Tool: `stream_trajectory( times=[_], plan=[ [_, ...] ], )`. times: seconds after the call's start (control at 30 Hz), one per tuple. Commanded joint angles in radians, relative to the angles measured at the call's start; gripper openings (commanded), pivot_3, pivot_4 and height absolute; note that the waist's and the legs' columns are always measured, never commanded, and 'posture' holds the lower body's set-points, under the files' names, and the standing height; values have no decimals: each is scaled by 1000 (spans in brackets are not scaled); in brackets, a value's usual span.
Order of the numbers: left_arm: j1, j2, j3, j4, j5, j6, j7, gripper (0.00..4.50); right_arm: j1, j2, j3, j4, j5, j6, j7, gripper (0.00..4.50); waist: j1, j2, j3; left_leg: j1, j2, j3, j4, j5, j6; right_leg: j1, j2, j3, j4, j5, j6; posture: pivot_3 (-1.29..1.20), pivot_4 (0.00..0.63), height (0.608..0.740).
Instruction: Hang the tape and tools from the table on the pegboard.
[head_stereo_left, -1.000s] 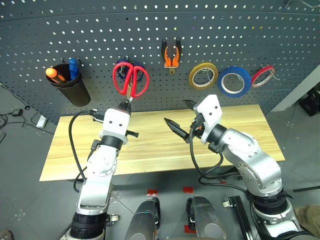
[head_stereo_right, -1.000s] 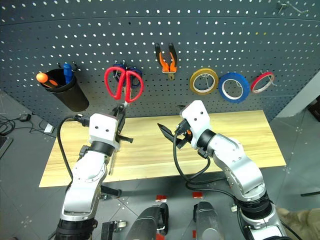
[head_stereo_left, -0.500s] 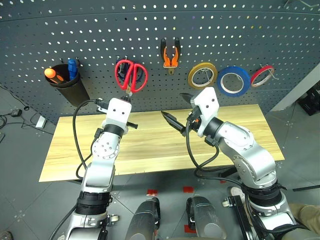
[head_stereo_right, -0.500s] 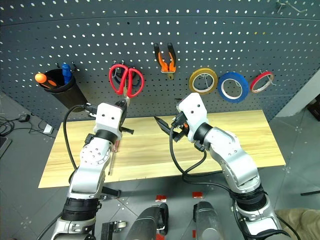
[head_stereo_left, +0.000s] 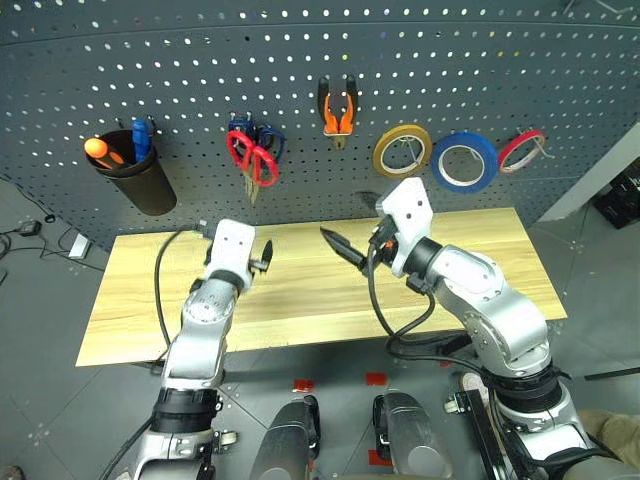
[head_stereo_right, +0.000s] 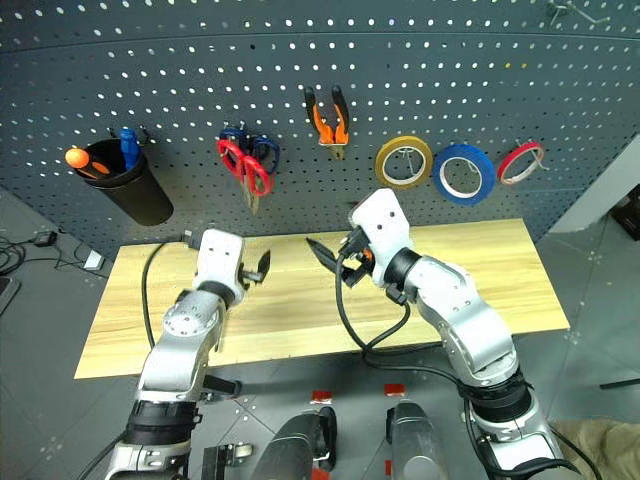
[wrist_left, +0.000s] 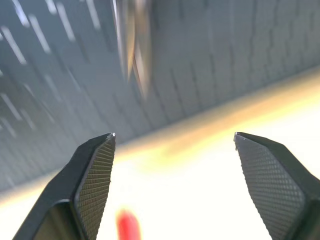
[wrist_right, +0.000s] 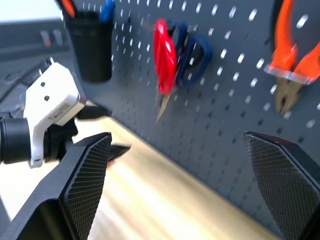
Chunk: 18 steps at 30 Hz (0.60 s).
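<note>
**Red scissors on the hook, left pincer open below them**

The red scissors (head_stereo_left: 250, 160) hang on the pegboard (head_stereo_left: 300, 60), blades pointing down, up and ahead of my left pincer (head_stereo_left: 262, 257), in front of a blue-handled pair (head_stereo_left: 268, 140) on the same spot. That pincer is empty, its fingers apart, low over the surface (head_stereo_left: 300, 290) and clear of the blades. The pliers (head_stereo_left: 340, 112) hang up and ahead of my right pincer (head_stereo_left: 352, 232), which is spread wide and holds nothing. The blue tape (head_stereo_left: 467, 162) is on its hook further to that pincer's right, between a yellow ring (head_stereo_left: 403, 151) and a thin red ring (head_stereo_left: 523, 150). An orange handle (head_stereo_left: 98, 149) pokes out of the black cup (head_stereo_left: 140, 180), well off to the left pincer's left; I can't tell if that is the screwdriver.

My worry is the scissors. They look tilted on the hook, and I judge that a bump from either arm pulling back could knock them or the blue pair off.

The right wrist view shows the red handles (wrist_right: 165, 55) edge-on, overlapping the blue ones, with the left pincer below; the head views flatten that. The left wrist view shows the blade tips (wrist_left: 135, 45) above its fingers (wrist_left: 95, 170), plus a small red blur (wrist_left: 127, 225) low on the surface that I can't identify.
</note>
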Motion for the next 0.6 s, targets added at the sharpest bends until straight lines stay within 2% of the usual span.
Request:
stream_trajectory(
  times=[0.03, 0.1, 0.23, 0.5, 0.6],
  plan=[
    [2, 49, 84, -19, -76, 109, -53, 3819, -4, 3, 47, -74, 28, 100, 9, 4500, -4, 0, 0, 0, 0, 0, 0, 0, 0, 0, 0, 0, 0, 0, 0, -264, 248, 740],
    [-8, 83, 125, 14, -124, 185, -86, 3819, -7, 14, 75, -94, 37, 153, 6, 4500, -5, 0, 0, 0, 0, -1, 0, 0, 0, 0, 0, -1, 0, 0, 0, -255, 262, 740],
    [-70, 128, 175, 118, -172, 239, -110, 4487, -26, 44, 103, -124, 60, 221, 2, 4500, -6, -1, 1, 0, 0, -1, 1, 0, 0, 0, 0, 0, 0, 0, 0, -248, 288, 740],
    [-198, 174, 189, 341, -199, 314, -128, 4487, -76, 42, 121, -135, 104, 320, 29, 4500, -3, -8, 16, 0, 0, -1, 0, 0, 1, 0, 0, 0, 0, 0, -1, -250, 342, 740],
    [-228, 187, 179, 412, -189, 284, -120, 4487, -87, 27, 131, -146, 127, 356, 53, 4500, -4, -9, 24, 0, 0, -1, 0, 0, 1, -1, 0, 0, 0, 0, -1, -257, 350, 740]
  ],
)
